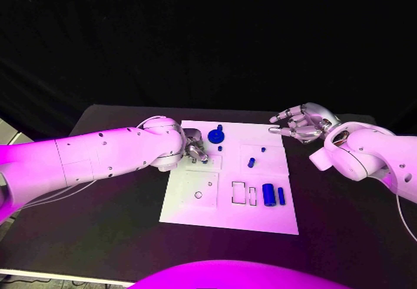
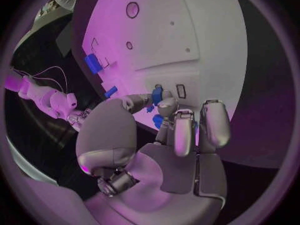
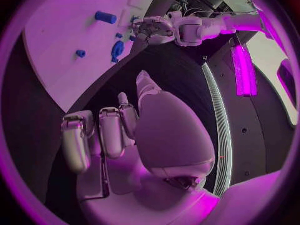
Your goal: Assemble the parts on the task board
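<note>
Board (image 1: 228,220) lies white in the middle of the black table (image 1: 104,241). Right hand (image 1: 300,123) hangs off its far corner, fingers curled, holding nothing. Left hand (image 1: 196,149) is low over the board's far part and pinches a small blue part (image 2: 157,94). I think this thin pinch may slip, or the part may tilt and jam at its slot. Other blue parts (image 1: 269,194) lie nearer the front.

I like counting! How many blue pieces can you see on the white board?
6 clearly: a round one and a dot near the far edge, two small ones mid-board, two upright nearer. The left hand may hide more.
</note>
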`<action>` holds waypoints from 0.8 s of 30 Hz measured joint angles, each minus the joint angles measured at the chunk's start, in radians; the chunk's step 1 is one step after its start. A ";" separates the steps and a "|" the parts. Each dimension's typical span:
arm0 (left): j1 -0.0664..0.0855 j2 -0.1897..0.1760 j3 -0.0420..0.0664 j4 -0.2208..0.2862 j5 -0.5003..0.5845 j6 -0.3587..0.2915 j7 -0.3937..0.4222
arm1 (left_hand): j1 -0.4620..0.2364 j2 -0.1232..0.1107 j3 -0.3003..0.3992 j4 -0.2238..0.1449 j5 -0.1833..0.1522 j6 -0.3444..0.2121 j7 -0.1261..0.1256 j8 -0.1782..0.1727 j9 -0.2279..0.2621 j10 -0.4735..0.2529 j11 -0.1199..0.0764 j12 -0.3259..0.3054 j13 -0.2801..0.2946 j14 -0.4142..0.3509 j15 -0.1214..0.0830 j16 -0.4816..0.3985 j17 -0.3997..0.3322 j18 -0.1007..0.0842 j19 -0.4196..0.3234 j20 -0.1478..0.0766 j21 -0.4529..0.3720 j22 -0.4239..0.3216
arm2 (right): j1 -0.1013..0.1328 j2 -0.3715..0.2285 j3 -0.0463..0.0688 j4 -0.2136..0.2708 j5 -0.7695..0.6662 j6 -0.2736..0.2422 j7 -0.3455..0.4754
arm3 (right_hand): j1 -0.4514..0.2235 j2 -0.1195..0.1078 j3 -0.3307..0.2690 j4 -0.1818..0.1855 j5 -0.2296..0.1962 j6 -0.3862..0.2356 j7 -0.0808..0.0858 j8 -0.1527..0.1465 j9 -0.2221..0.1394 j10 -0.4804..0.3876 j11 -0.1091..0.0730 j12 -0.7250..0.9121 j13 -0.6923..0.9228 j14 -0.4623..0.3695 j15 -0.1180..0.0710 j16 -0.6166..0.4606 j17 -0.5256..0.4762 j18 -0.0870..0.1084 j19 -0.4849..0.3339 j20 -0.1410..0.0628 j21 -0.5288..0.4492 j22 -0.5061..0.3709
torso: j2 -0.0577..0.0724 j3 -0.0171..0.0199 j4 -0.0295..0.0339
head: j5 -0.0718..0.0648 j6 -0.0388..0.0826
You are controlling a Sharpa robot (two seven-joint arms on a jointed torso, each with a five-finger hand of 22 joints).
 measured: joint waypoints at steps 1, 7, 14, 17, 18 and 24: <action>0.000 0.000 0.000 0.000 0.000 0.001 0.000 | 0.000 0.000 0.000 0.000 0.000 0.000 0.000 0.000 0.000 0.000 0.000 0.000 0.000 0.000 0.000 0.000 0.000 0.000 0.000 0.000 0.000 0.001 | 0.000 0.000 0.000 0.000 0.000 0.000 0.000 | 0.000 0.000 0.000 0.000 0.000 0.000 0.000 0.000 0.000 0.000 0.000 0.000 0.000 0.000 0.000 0.000 0.000 0.000 0.000 0.000 0.000 0.000 | 0.000 0.0001 0.0001 | 0.000 0.000; 0.001 0.001 0.000 0.000 0.000 0.006 -0.001 | -0.005 0.000 0.000 0.000 -0.004 0.000 0.000 0.000 0.000 0.000 0.000 0.000 -0.003 -0.004 -0.004 0.000 0.000 0.000 0.004 -0.004 0.000 0.001 | 0.000 0.000 0.000 0.000 0.000 0.001 -0.001 | 0.000 0.000 0.000 0.000 0.000 0.000 0.000 0.000 0.000 0.000 0.000 0.000 0.000 0.000 0.000 0.000 0.000 0.000 0.000 0.000 0.000 0.001 | 0.000 0.0000 0.0003 | -0.001 0.000; 0.001 0.001 0.001 0.000 0.001 0.007 -0.002 | -0.011 -0.003 0.022 -0.022 -0.006 0.002 -0.002 0.004 0.000 0.000 0.000 0.000 -0.003 -0.004 -0.004 0.000 0.000 0.000 0.004 -0.004 0.000 0.001 | 0.000 0.000 0.000 0.000 0.000 0.001 -0.001 | 0.000 0.000 0.000 0.000 0.000 0.000 0.000 0.000 0.000 0.000 0.000 0.000 0.000 0.000 0.000 0.000 0.000 0.000 0.000 0.000 0.000 0.001 | 0.000 0.0002 -0.0001 | -0.001 -0.002; 0.001 0.001 0.001 0.000 0.001 0.007 -0.002 | -0.011 -0.003 0.022 -0.022 -0.006 0.002 -0.002 0.004 0.000 0.000 0.000 0.000 -0.003 -0.004 -0.004 0.000 0.000 0.000 0.004 -0.004 0.000 0.002 | 0.000 0.000 0.000 0.000 0.000 0.002 -0.001 | 0.000 0.000 0.000 0.000 0.000 0.000 0.000 0.000 0.000 0.000 0.000 0.000 0.000 0.000 0.000 0.000 0.000 0.000 0.000 0.000 0.000 0.001 | 0.000 0.0004 -0.0001 | -0.001 -0.002; 0.001 0.001 0.001 0.000 0.001 0.007 -0.002 | -0.011 -0.003 0.022 -0.022 -0.006 0.002 -0.002 0.004 0.000 0.000 0.000 0.000 -0.003 -0.004 -0.004 0.000 0.000 0.000 0.004 -0.004 0.000 0.002 | 0.000 0.000 0.000 0.000 0.000 0.002 -0.001 | 0.000 0.000 0.000 0.000 0.000 0.000 0.000 0.000 0.000 0.000 0.000 0.000 0.000 0.000 0.000 0.000 0.000 0.000 0.000 0.000 0.000 0.001 | 0.000 0.0004 -0.0001 | -0.001 -0.002; 0.001 0.001 0.001 0.000 0.001 0.009 -0.002 | -0.011 -0.003 0.020 -0.024 -0.008 0.002 -0.002 0.007 0.000 0.004 -0.004 0.000 -0.003 -0.004 -0.003 0.000 0.000 0.000 0.004 -0.004 0.000 0.002 | 0.000 -0.001 0.000 0.001 0.000 0.002 -0.001 | 0.000 0.000 0.000 0.000 0.000 0.000 0.000 0.000 0.000 0.000 0.000 0.000 0.000 0.000 0.000 0.000 0.000 0.000 0.000 0.000 0.000 0.001 | 0.000 0.0004 0.0000 | -0.001 -0.003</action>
